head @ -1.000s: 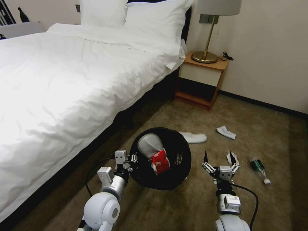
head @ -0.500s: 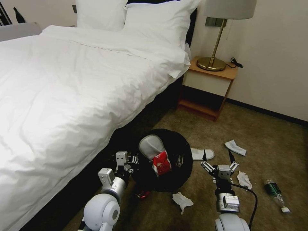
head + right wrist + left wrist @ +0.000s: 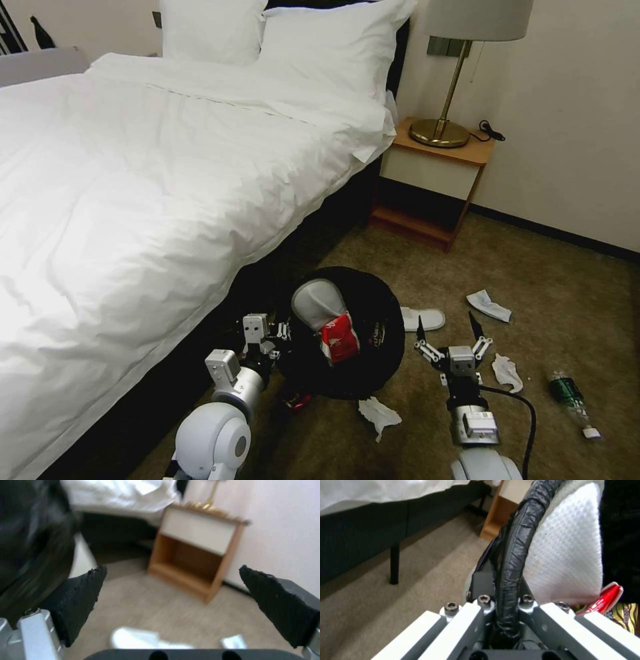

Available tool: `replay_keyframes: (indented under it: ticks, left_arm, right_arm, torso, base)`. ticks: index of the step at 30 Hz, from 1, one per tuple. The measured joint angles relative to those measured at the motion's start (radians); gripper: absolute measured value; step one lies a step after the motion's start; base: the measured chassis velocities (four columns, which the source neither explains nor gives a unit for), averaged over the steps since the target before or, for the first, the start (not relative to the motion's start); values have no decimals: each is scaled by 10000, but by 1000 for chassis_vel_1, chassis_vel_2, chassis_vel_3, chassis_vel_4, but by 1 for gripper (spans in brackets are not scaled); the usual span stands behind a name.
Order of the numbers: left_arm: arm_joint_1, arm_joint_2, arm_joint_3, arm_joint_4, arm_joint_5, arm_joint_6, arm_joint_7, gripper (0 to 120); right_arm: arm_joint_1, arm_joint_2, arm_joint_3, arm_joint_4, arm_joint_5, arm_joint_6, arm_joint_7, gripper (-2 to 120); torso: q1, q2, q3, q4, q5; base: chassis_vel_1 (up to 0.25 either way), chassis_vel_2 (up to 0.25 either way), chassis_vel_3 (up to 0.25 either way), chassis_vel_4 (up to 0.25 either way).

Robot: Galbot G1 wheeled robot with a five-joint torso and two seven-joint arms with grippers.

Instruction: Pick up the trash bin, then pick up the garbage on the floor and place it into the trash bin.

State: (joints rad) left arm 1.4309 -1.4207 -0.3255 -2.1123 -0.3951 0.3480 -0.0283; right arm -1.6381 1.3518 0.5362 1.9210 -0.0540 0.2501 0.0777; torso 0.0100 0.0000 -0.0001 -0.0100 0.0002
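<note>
Since the picture half a second earlier, the right gripper has been carried a little to the left, toward the white slipper lying on the floor just beyond the trash bin; the camera's own outlook has scarcely altered, whereas a full second ago the whole scene was framed differently, which is put down to the robot's own travel. The right gripper's black fingers are spread wide, nothing between them, with the slipper seen just below.

The trash bin is held off the carpet beside the edge of the bed by the left gripper, pressed onto its taped rim. A slipper and a red packet are already inside.

On the floor, crumpled tissues, a folded white piece and a green bottle remain to be gathered. The slipper is judged to be the piece now addressed.
</note>
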Motion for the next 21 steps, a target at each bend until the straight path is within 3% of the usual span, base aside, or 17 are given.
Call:
replay_keyframes:
  ticks: [1, 2, 4, 5, 7, 8, 11, 21]
  left_arm:
    - [-78, 17, -39, -23, -31, 0, 48, 0]
    - [-78, 17, -39, -23, -31, 0, 48, 0]
    - [-256, 11, -161, -37, -118, -1, 126, 0]
    - [-256, 11, -161, -37, -118, -1, 126, 0]
    - [-517, -68, -318, -32, -180, -1, 217, 0]
    - [-517, -68, -318, -32, -180, -1, 217, 0]
    - [-773, -138, -376, -29, -252, -3, 244, 0]
    - [-1165, -331, -425, 188, -191, -4, 325, 0]
  right_arm:
    - [-191, -465, -35, 133, 466, -211, -256, 100]
    - [-191, -465, -35, 133, 466, -211, -256, 100]
    - [-466, -1415, -140, 246, 1176, -531, -579, 100]
    - [-466, -1415, -140, 246, 1176, -531, -579, 100]
    - [-671, -2754, -283, 233, 1852, -842, -832, 100]
    - [-671, -2754, -283, 233, 1852, -842, -832, 100]
    - [-854, -3824, -418, 13, 2207, -973, -1275, 100]
    - [-1148, -5336, -559, -212, 3308, -939, -3161, 100]
  torso:
    - [0, 0, 0, 1, -3]
    - [0, 0, 0, 1, -3]
    - [0, 0, 0, -1, 3]
    - [0, 0, 0, -1, 3]
    - [0, 0, 0, 0, -3]
    - [0, 0, 0, 0, -3]
    - [0, 0, 0, 1, 1]
    - [1, 0, 0, 1, -1]
  base:
    - [0, 0, 0, 0]
    - [0, 0, 0, 0]
    - [0, 0, 0, 0]
    - [0, 0, 0, 0]
    - [0, 0, 0, 0]
    - [0, 0, 0, 0]
    - [0, 0, 0, 0]
    - [0, 0, 0, 0]
